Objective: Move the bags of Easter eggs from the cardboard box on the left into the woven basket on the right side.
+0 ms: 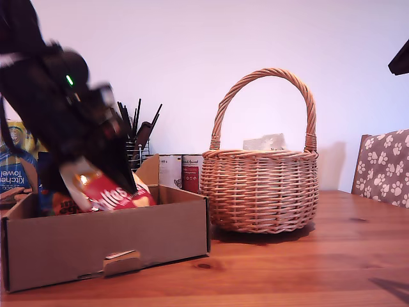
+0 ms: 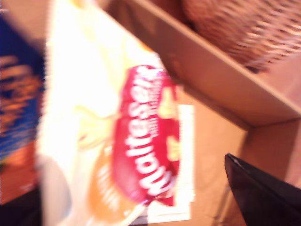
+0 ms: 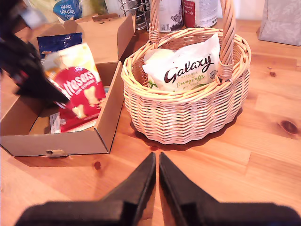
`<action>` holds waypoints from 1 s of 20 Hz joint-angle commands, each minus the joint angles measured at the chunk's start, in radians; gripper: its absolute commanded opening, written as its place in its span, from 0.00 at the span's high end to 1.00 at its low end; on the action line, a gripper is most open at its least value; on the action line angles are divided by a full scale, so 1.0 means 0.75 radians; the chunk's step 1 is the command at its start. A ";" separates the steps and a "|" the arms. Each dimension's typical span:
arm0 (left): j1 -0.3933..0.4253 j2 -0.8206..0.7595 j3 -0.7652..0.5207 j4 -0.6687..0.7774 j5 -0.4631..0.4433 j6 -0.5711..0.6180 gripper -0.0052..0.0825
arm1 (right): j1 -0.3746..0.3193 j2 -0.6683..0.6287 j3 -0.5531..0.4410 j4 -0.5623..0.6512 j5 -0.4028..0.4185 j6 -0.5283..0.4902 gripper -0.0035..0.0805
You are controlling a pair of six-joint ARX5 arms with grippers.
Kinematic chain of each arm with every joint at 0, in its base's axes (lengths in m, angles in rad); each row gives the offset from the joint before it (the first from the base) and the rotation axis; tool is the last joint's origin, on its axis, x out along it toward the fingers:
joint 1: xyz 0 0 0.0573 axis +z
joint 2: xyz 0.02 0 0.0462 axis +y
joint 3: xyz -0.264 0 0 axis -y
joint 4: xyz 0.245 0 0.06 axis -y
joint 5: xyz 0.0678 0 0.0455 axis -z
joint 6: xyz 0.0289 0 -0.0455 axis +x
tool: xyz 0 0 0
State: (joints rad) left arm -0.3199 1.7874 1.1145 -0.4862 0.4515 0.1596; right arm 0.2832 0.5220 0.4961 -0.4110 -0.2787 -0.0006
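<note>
Now the red bag (image 1: 108, 188) stands in the box (image 1: 108, 246) at the exterior view's left, not yet gripped by my first end effector (image 1: 96, 167), open around its upper part. It looks light, crinkly and slippery; the top seam suits gripping. My second end effector (image 3: 157, 165) hovers closed and empty over the bench (image 3: 263, 155) near the basket (image 3: 186, 117).

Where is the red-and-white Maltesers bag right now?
At the exterior view's left, the Maltesers bag stands in the cardboard box.
</note>
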 commanded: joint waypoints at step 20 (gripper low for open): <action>-0.028 -0.242 0.076 -0.085 -0.043 0.016 0.97 | 0.006 0.006 0.022 0.011 0.001 0.001 0.97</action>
State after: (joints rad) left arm -0.3397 1.6447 1.1561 -0.5671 0.4068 0.1852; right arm 0.2832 0.5220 0.4957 -0.4110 -0.2783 -0.0002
